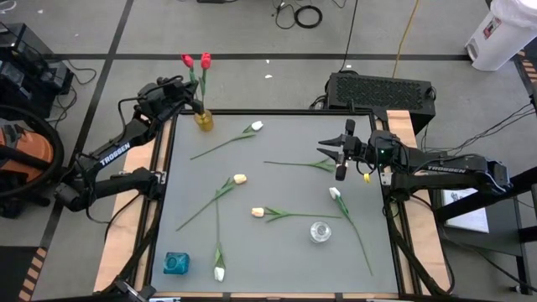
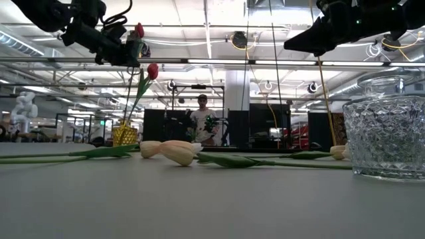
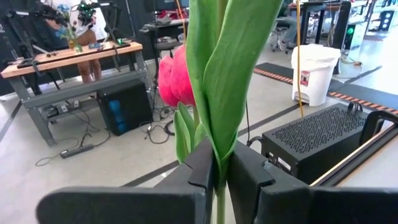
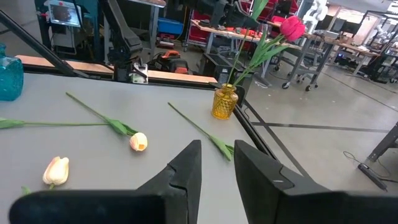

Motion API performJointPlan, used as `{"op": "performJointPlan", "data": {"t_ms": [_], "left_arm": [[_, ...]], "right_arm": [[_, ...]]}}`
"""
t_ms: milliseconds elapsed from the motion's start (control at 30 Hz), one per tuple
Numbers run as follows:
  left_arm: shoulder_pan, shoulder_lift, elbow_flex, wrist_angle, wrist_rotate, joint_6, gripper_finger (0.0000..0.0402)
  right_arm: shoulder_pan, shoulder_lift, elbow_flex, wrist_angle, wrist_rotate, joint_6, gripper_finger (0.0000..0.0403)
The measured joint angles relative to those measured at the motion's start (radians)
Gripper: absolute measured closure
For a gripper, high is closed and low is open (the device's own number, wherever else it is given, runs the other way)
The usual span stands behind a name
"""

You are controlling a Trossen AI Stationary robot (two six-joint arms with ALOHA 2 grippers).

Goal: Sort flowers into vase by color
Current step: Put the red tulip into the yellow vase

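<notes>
A yellow vase (image 1: pixel 204 120) stands at the mat's far left corner with two red tulips (image 1: pixel 205 59) in it. My left gripper (image 1: pixel 191 101) is above the vase, shut on one tulip's stem; a red head (image 3: pixel 174 78) shows just past the fingers. Several white and cream tulips (image 1: pixel 240 179) lie flat on the grey mat. My right gripper (image 1: pixel 340 159) hovers open over the right part of the mat, above a lying tulip's stem (image 1: pixel 294 164), with nothing between its fingers (image 4: pixel 189 165). My left gripper pinches the tulip's green stem and leaf (image 3: pixel 219 158) between its two fingers, below the red head. The fingers (image 3: pixel 205 168) are level, come from the table's left side and lie across the stem. The tulip stands upright, its lower stem going down into the yellow vase (image 2: pixel 124 135).
A teal vase (image 1: pixel 175 262) stands near the front left, a clear glass vase (image 1: pixel 320 231) at the front right. A black box (image 1: pixel 382 88) sits behind the table's far right edge. A person (image 2: pixel 202 119) stands far off in the room.
</notes>
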Motion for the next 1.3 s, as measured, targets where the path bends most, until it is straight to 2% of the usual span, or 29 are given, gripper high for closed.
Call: {"op": "performJointPlan", "data": {"t_ms": [733,833,1100,1300], "left_arm": [[0.000,0.000,0.000,-0.061,-0.014,0.026,0.0360],[0.000,0.000,0.000,-0.077,-0.014,0.026,0.0345],[0.000,0.000,0.000,-0.097,-0.047,0.025,0.0268],[0.000,0.000,0.000,-0.098,-0.048,0.025,0.0258]], "right_arm": [[0.000,0.000,0.000,0.000,0.000,0.000,0.0316],[0.000,0.000,0.000,0.000,0.000,-0.004,0.0316],[0.000,0.000,0.000,0.000,0.000,-0.004,0.0316],[0.000,0.000,0.000,0.000,0.000,-0.004,0.0316]]}}
